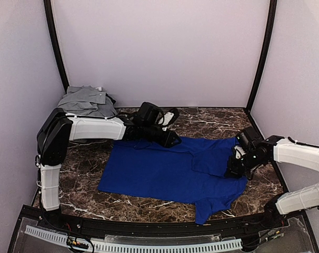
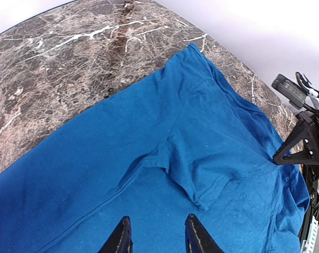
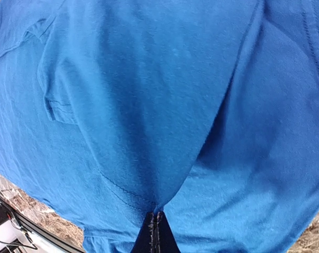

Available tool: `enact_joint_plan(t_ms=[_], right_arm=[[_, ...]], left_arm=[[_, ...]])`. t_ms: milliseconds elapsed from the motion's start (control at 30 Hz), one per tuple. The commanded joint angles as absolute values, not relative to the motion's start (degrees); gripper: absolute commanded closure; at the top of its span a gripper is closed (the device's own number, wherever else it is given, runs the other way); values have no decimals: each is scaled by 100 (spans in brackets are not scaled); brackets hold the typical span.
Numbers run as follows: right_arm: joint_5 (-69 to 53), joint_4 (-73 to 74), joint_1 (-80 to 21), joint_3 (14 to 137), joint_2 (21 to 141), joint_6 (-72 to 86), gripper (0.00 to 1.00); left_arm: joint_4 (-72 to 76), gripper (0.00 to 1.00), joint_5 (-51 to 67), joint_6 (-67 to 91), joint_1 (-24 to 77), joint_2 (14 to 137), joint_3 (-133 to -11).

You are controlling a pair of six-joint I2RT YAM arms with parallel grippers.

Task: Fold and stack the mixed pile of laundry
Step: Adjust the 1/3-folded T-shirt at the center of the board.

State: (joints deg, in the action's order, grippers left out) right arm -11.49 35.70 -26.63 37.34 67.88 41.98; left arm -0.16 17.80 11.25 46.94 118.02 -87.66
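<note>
Pinching shirt (image 1: pixel 165 174), centre of surface (image 1: pixel 86 174), at 3 o'clock with clamped right tool (image 1: pixel 237 167); hovering left tool (image 1: pixel 174 140), fingers apart, empty, at 12. Seemingly mid-fold on first garment; pile (image 1: pixel 88 101) at 10 o'clock waiting.

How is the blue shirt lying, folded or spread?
Mostly spread: blue T-shirt lies flat across the marble table, one sleeve folded over it.

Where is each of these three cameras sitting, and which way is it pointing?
Top camera: above and behind the arms, looking down on the table, blue T-shirt and grey garments; both arms show.
Left wrist: looks across the shirt; left hand, open, at bottom.
Right wrist: close on blue cloth; right hand shut, pinching it.
Shared: the shirt in all; left wrist view also catches the right hand.
</note>
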Motion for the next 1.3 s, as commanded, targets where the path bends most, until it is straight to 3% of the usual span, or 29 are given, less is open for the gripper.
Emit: enact_joint_plan(t_ms=[0,33,100,233,367,433,667,867,1100,1267], right_arm=[[-825,3965,-2724,3763,6515,4420,100],[-803,4033,-2725,3827,6479,4402,96],[-787,4110,-2727,4027,6427,4290,75],[-485,4124,-2725,4692,6479,3992,43],[-66,4278,-2683,5360,6892,3503,21],[-128,4046,-2512,5499,7129,3303,16],[-589,3280,-1935,5961,8451,2725,17],[-1101,3004,-1872,6008,9041,2355,24],[-1523,2650,-2394,6297,9198,1798,41],[-1263,2839,-2865,7137,9992,1306,56]], left_arm=[[-395,66,1593,1288,4543,11529,-8764],[-457,66,1570,1308,4508,11539,-8790],[-697,63,1465,1364,4380,11562,-8883],[-1175,52,1243,1489,4106,11562,-9017],[-1618,43,942,1539,3780,11587,-9085],[-1782,41,777,1509,3639,11611,-9108],[-2412,41,308,1397,3198,11889,-9425],[-2751,49,67,1353,3022,11726,-9213],[-2602,58,62,1848,2669,11500,-8525],[-2560,60,141,2013,2463,11425,-8311]])
